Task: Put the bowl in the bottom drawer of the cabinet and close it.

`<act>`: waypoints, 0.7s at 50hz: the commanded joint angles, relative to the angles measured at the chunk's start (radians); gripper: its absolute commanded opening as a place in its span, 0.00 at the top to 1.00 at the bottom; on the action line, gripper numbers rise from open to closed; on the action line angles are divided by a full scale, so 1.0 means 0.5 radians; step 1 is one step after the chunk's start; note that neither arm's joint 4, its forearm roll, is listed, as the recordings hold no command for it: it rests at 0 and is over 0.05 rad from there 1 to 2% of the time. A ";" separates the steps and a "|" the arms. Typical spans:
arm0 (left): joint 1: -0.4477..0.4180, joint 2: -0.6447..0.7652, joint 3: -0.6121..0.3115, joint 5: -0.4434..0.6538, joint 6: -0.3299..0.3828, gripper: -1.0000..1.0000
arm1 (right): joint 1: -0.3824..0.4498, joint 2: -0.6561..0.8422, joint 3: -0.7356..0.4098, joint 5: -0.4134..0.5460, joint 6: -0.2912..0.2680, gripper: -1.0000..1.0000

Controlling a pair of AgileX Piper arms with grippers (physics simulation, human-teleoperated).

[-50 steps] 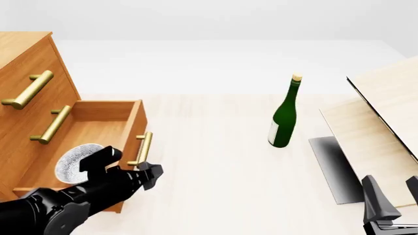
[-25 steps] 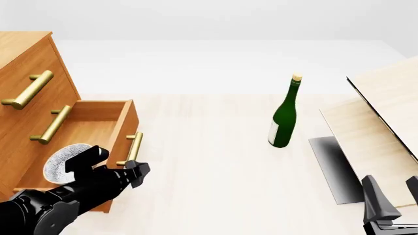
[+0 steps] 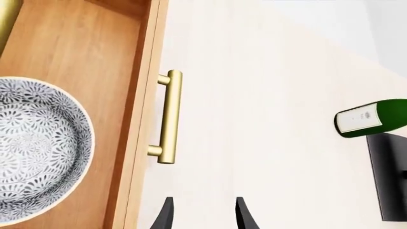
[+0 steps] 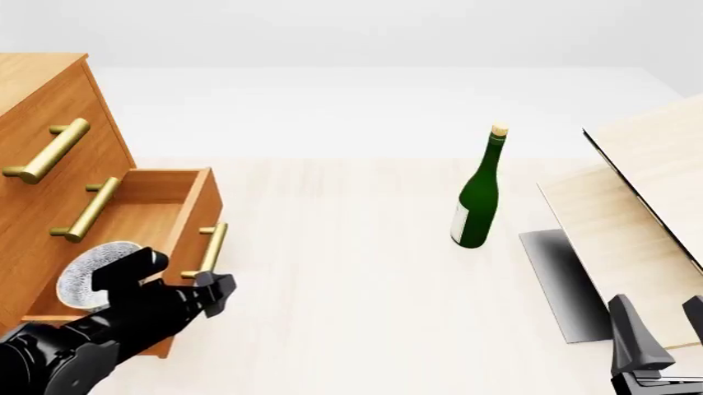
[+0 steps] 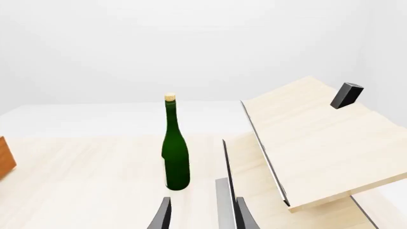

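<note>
The cabinet (image 4: 49, 99) stands at the left, its bottom drawer (image 4: 148, 216) pulled partly out. The white speckled bowl (image 4: 86, 273) (image 3: 35, 148) rests upright on the drawer floor (image 3: 83, 52). My left gripper (image 4: 184, 276) (image 3: 203, 217) hovers open at the drawer's front, just by the brass handle (image 4: 209, 247) (image 3: 168, 117), with nothing between its fingers. In the left wrist view both fingertips sit on the table side of the drawer front. My right gripper (image 4: 663, 329) (image 5: 201, 214) stays open and empty at the near right.
A green bottle (image 4: 478, 206) (image 5: 175, 157) stands upright mid-table. Pale wood boards (image 4: 648, 189) (image 5: 318, 138) lean at the right above a dark grey slab (image 4: 561, 280). A small black block (image 5: 346, 94) sits on the upper board.
The bottom drawer has slid leftward into the cabinet, carrying the bowl, and my left gripper has moved left with its front. The right arm has not moved.
</note>
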 commanded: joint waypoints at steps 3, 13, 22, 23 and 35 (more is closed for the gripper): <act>0.082 0.178 0.058 -0.008 0.015 0.00 | 0.000 0.000 0.000 0.000 0.000 0.00; 0.158 0.192 0.090 -0.032 -0.031 0.00 | 0.000 0.000 0.000 0.000 0.000 0.00; 0.200 0.199 0.099 -0.039 -0.043 0.00 | 0.000 0.000 0.000 0.000 0.000 0.00; 0.200 0.199 0.099 -0.039 -0.043 0.00 | 0.000 0.000 0.000 0.000 0.000 0.00; 0.329 0.157 0.111 -0.009 -0.008 0.00 | 0.000 0.000 0.000 0.000 0.000 0.00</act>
